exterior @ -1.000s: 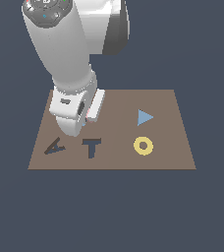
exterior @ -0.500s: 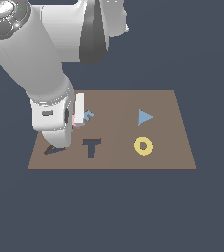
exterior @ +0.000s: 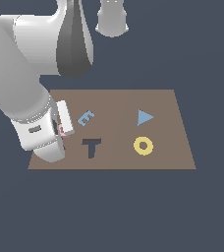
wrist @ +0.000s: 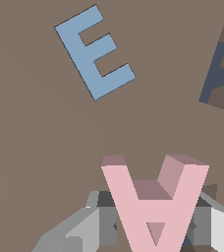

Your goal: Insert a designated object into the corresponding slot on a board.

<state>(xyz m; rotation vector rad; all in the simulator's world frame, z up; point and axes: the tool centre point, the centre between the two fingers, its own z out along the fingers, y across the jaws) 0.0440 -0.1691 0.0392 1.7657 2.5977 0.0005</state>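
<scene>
Exterior view: arm low over the brown board near its front-left corner, gripper with a sliver of pink, probably the pink "A", light blue "E" just beside, wrist view: fingers clamped on the pink "A" above the board, "E" well apart.

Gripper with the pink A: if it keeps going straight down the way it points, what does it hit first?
Probably bare board: the gripper holds the pink A over plain brown surface. Depth is unclear, and the A slot isn't visible beneath.
</scene>
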